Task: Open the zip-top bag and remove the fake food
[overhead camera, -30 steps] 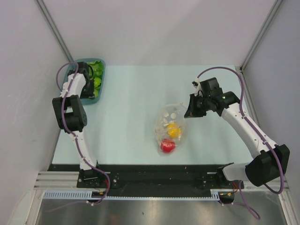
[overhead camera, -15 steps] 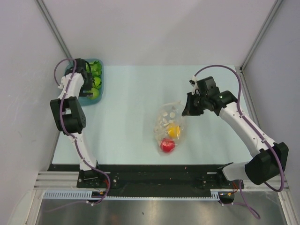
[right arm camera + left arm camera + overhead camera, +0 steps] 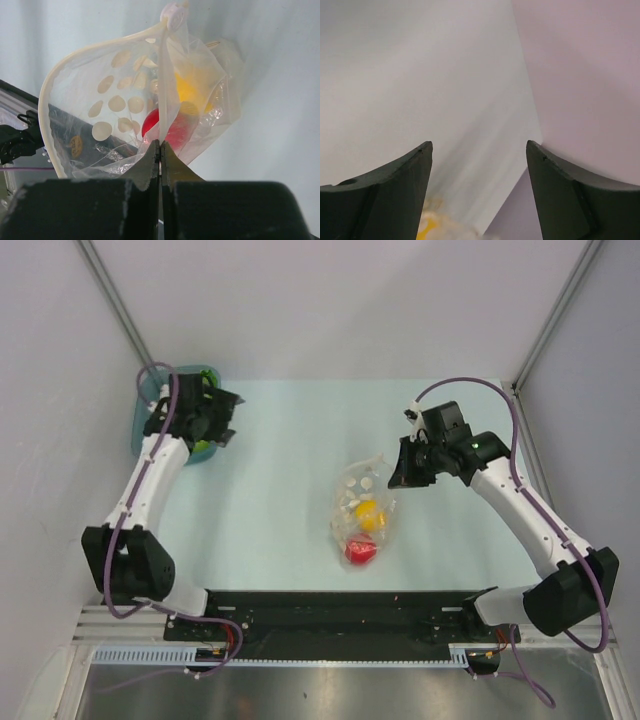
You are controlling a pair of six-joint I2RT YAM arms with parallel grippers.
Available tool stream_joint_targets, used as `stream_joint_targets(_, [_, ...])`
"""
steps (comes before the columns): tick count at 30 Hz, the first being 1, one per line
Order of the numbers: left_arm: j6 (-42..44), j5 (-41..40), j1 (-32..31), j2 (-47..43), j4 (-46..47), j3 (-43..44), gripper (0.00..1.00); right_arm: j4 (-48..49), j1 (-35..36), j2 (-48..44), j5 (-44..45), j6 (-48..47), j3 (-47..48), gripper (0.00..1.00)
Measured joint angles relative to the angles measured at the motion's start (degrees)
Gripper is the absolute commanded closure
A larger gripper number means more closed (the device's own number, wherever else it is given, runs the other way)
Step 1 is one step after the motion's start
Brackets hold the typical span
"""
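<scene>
The zip-top bag [image 3: 120,100] is pinched by one wall of its film between the pressed-together fingers of the right gripper [image 3: 160,150], and the rest extends ahead of the fingertips onto the table [image 3: 280,460]. This hold is judged to keep the mouth lifted open for access. The yellow fruit [image 3: 370,515] and red piece [image 3: 360,549] lie inside, beyond the pinch. The left gripper [image 3: 479,150] is spread and empty, well apart, beside the teal tray [image 3: 138,430].
</scene>
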Motion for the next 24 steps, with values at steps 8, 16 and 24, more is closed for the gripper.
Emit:
stream_joint_targets(8, [14.36,13.81,-23.71,-11.1,10.4,-9.88,0.51,2.1,-0.02,-1.73,-1.95,0.0,-2.25,1.0])
stream_joint_targets(16, [26.05,9.55,-47.43,-13.2,12.85,-8.57,0.67,2.1,-1.11,-2.62,-6.36,0.39,-2.25,1.0])
stream_joint_targets(24, [29.11,-3.67,-57.42,-0.17,-0.98,6.54,0.67,2.62,-1.88,-2.93,-9.9,2.56,-2.45,1.0])
